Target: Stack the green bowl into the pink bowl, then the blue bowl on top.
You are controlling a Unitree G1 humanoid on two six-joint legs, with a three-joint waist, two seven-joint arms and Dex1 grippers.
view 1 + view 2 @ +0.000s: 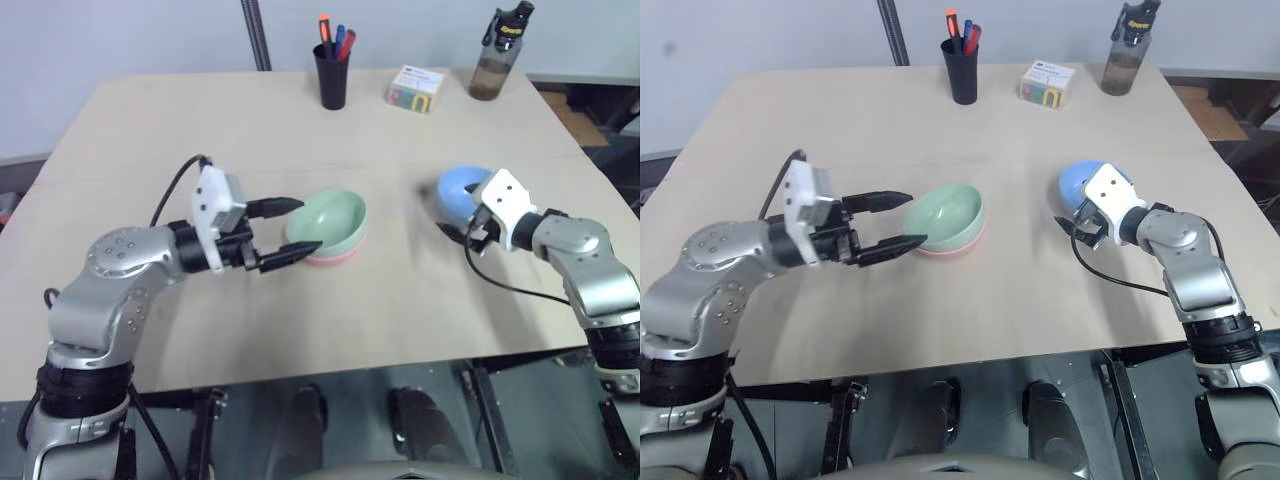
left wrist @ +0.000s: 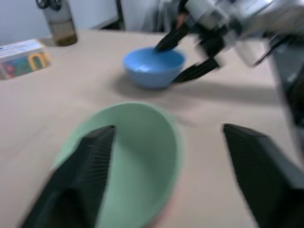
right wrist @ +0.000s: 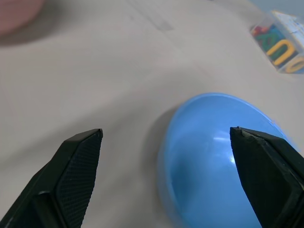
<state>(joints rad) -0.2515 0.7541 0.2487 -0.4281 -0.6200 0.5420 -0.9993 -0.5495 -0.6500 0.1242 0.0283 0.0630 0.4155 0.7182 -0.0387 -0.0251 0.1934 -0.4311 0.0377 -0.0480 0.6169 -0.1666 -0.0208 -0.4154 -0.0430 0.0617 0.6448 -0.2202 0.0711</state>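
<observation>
Left claw (image 1: 290,230): I see it wide, empty, fingertips just beside the green bowl (image 1: 328,222), nested in the pink bowl (image 1: 340,256), mostly hidden. Right claw (image 3: 166,175): wide, straddling the blue bowl (image 1: 1077,186) rim. Bare worktop (image 1: 400,300) between; far-edge clutter well apart.

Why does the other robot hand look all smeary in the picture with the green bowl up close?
In the left wrist view the right gripper near the blue bowl is streaked by motion blur, and the green bowl looks soft up close. In the right wrist view the blue bowl carries a small white glare spot. The left eye view looks sharp, with soft shadows beside the bowls.
</observation>
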